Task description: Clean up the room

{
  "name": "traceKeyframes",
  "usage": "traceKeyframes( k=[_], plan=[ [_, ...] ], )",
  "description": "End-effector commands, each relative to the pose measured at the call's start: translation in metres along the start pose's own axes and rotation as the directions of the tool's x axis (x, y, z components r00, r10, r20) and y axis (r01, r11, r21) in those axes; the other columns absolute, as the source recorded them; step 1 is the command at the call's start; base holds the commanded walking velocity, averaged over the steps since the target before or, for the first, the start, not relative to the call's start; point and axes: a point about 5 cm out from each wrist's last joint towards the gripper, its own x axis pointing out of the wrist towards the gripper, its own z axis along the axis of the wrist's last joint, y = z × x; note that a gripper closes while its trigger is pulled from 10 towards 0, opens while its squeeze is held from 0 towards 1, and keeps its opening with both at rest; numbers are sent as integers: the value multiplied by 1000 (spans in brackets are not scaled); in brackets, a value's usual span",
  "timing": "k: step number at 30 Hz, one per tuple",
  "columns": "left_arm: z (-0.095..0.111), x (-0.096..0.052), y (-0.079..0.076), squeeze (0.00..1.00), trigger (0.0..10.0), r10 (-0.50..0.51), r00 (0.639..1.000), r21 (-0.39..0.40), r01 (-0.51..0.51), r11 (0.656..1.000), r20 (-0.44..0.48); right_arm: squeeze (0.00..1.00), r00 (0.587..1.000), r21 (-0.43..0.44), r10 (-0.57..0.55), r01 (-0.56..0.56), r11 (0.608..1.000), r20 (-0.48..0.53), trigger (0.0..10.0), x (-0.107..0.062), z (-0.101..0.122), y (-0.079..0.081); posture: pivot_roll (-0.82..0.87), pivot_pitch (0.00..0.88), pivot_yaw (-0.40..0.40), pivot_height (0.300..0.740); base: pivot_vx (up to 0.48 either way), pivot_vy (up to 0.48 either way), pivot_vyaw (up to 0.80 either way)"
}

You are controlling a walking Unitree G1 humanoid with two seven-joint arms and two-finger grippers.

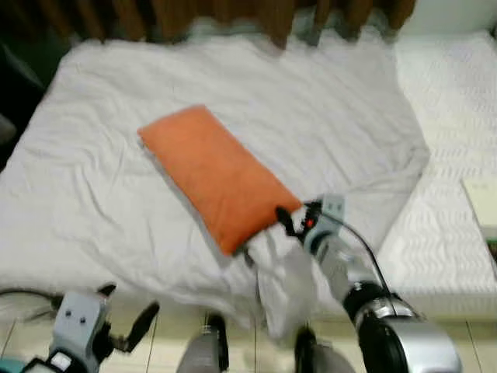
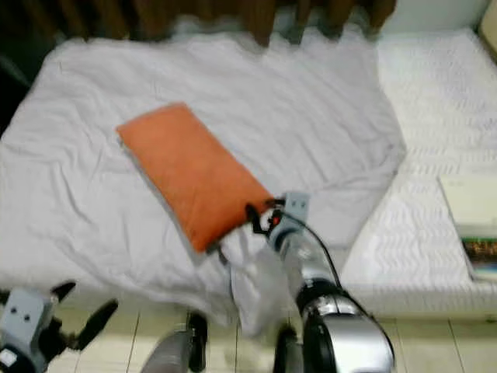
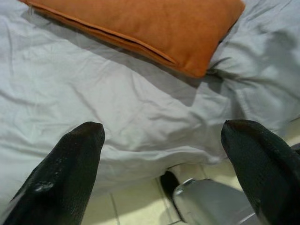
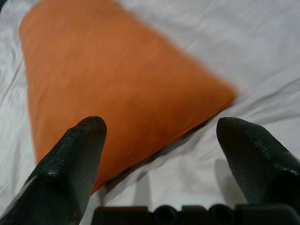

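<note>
One orange pillow, centre of frame. One white sheet under it. One book at right edge. Two grippers: left bottom left, right centre.

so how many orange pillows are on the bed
1. The orange pillow lies diagonally on the rumpled white sheet, its near corner just ahead of the right pincer, which is open. Nothing suggests another, though folds could hide small things.

No writing legible, views perhaps too blurred.
</note>
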Motion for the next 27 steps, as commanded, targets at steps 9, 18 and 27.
traceKeyframes(
  k=[9, 18, 27],
  plan=[
    [14, -15, -35, 0, 10000, 26, 999, -62, -23, 998, 46, 0, 994, -161, 19, -1, 987, 109, 10000, 7, 21, 17, 267, 537, 20, 740, 0, 0, 0],
    [29, -10, -65, 0, 10000, 17, 994, -140, -2, 990, 108, 0, 984, -70, 7, 5, 998, 176, 10000, 7, 29, 15, 267, 553, 28, 740, 0, 0, 0],
    [38, -41, -71, 0, 10000, 68, 996, -144, -58, 988, 64, 0, 988, 149, 41, -64, 987, 151, 10000, 17, 32, 44, 355, 615, 33, 740, 0, 0, 0]
  ],
)
